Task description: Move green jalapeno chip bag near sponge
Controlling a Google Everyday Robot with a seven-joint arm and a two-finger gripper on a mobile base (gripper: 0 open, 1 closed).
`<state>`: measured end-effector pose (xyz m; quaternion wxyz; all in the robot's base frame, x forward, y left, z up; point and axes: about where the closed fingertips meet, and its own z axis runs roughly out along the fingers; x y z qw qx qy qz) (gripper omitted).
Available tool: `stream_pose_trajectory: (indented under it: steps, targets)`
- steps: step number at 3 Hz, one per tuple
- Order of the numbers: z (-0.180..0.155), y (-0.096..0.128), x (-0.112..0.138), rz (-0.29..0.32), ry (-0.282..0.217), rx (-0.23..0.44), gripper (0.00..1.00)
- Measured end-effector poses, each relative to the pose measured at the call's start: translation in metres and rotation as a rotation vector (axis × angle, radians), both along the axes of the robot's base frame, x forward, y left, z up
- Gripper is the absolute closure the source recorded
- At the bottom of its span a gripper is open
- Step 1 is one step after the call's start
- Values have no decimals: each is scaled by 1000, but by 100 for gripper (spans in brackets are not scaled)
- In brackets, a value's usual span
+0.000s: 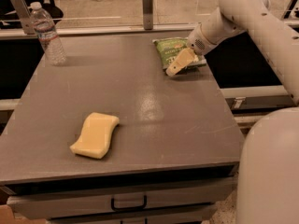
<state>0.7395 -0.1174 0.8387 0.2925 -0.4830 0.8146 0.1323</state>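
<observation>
Smooth white rounded arm [252, 17] and base [270, 171]; tan hand [174, 69] at the table's [140, 97] far right.

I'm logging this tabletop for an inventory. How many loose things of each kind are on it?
Chip bag: 1
Sponge: 1
Bottle: 1
Total: 3
The gripper is over the chip bag's near edge, at the far right of the table. It is not counted.
</observation>
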Motion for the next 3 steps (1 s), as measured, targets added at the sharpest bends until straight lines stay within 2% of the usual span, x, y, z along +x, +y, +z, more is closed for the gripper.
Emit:
stream_pose_trajectory:
  steps: [1,2,3]
  targets:
    - [-8,-8,13,-41,9,24,26]
    - [8,-8,17,-40,-20,70,49]
    - [45,3,10,21,-85,129,72]
